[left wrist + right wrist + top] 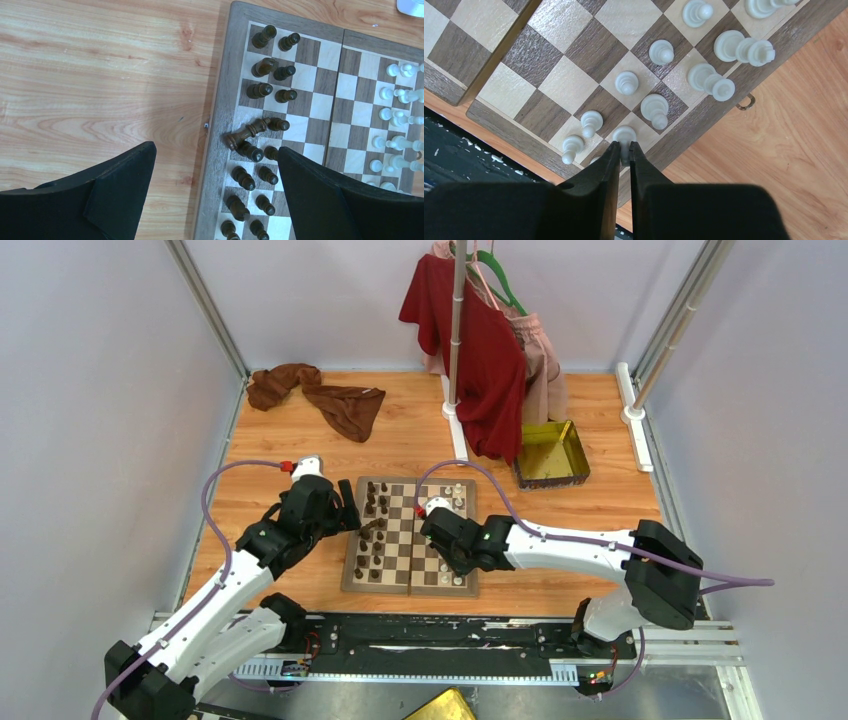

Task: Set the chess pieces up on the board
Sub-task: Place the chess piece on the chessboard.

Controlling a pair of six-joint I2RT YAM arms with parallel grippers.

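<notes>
Gently does it here: my right gripper [624,146] is down at the near right corner of the board [696,127], with a white piece [624,134] between the fingertips, on the outer row along the board's right edge. I judge the step in hand to be seating this piece on its square. To do that well I should have its base flat and centred inside the square before I let go. Then I should part the fingers only a little and evenly, so neither pad drags it over, and lift straight up, clear of the nearest white neighbour [655,109], which stands just beside. My fingers are narrow, with only a thin slot between them, and the piece fills that slot, touching both sides. I cannot tell how firmly they press. My left gripper [215,147] hovers over the left edge of the board with its fingers spread wide and nothing between them. Below it a dark piece [246,133] lies tipped over among the upright dark ones.
</notes>
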